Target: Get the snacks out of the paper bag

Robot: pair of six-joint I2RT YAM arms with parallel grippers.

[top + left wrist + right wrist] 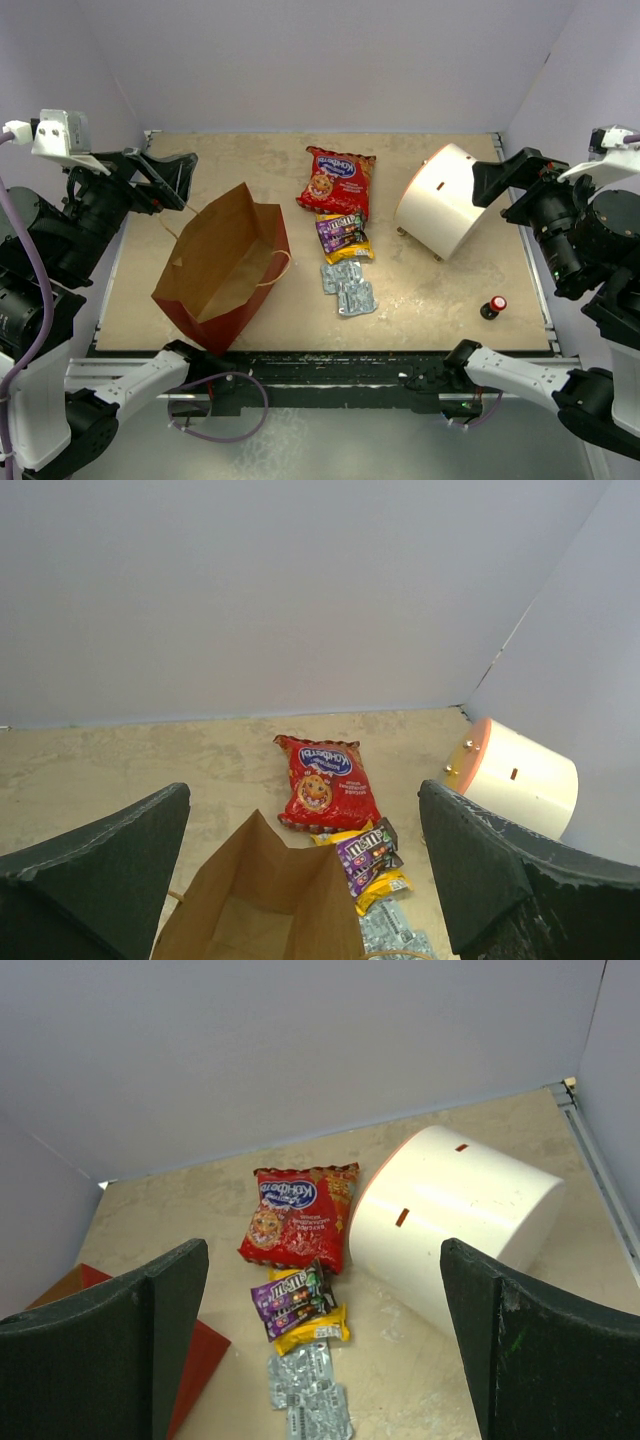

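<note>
The paper bag (pixel 222 268), red outside and brown inside, lies open on the table's left; its inside (pixel 250 910) shows nothing in the left wrist view. To its right lie the red cookie bag (pixel 338 181), the purple-and-yellow candy packet (pixel 342 237) and two silver foil packs (pixel 347 286), in a row. They also show in the right wrist view: cookie bag (pixel 297 1216), candy packet (pixel 300 1307), foil packs (pixel 310 1395). My left gripper (pixel 172 175) is open and empty, raised above the bag's far left. My right gripper (pixel 510 180) is open and empty, raised at the far right.
A white cylinder (pixel 440 200) with an orange rim lies on its side at the back right. A small red-capped black object (pixel 492 306) stands near the front right. Purple walls close in the back and sides.
</note>
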